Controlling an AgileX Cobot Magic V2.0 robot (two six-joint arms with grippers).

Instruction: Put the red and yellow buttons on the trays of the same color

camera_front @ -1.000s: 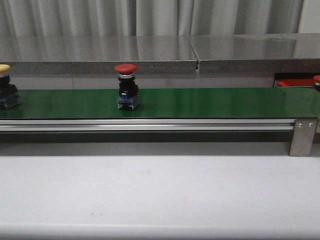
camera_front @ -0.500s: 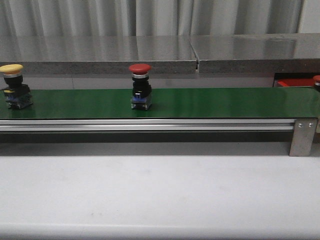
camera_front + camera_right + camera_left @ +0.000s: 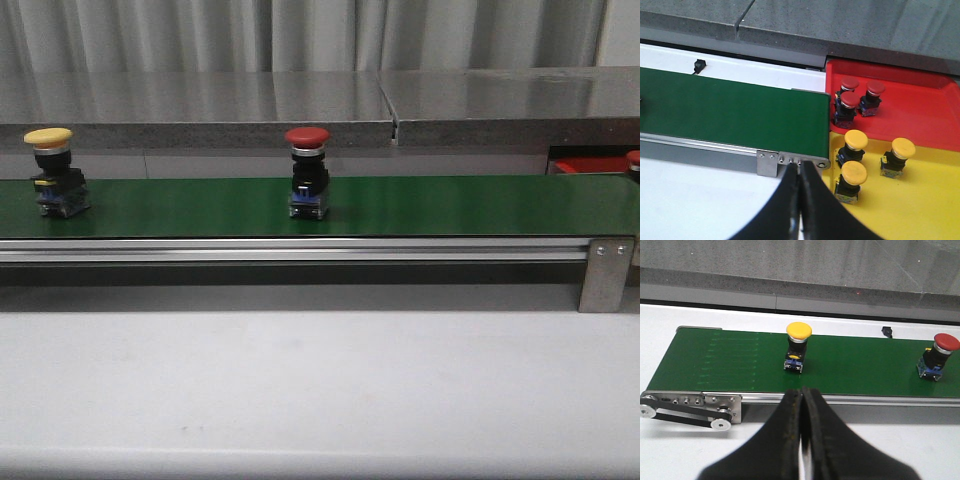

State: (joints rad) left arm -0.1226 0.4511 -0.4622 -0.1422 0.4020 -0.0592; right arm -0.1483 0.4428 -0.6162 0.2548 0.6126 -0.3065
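Observation:
A red button (image 3: pixel 308 172) stands upright mid-belt on the green belt (image 3: pixel 450 205). A yellow button (image 3: pixel 55 170) stands near the belt's left end. Both show in the left wrist view, yellow (image 3: pixel 798 347) and red (image 3: pixel 939 356). In the right wrist view a red tray (image 3: pixel 925 100) holds three red buttons (image 3: pixel 850 100). A yellow tray (image 3: pixel 920 205) holds three yellow buttons (image 3: pixel 855 172). Both trays lie past the belt's right end. My left gripper (image 3: pixel 802 391) is shut and empty, short of the belt's near rail. My right gripper (image 3: pixel 800 165) is shut and empty by the belt's end bracket.
A grey stone ledge (image 3: pixel 200 110) runs behind the belt. The belt has a metal rail and end bracket (image 3: pixel 605 272), and a pulley with a drive belt (image 3: pixel 685 412) at its left end. A small black sensor (image 3: pixel 886 331) sits behind the belt. White table (image 3: pixel 320 390) lies in front.
Both buttons on the belt have moved to the right. The yellow one has come fully into the front view from the left edge.

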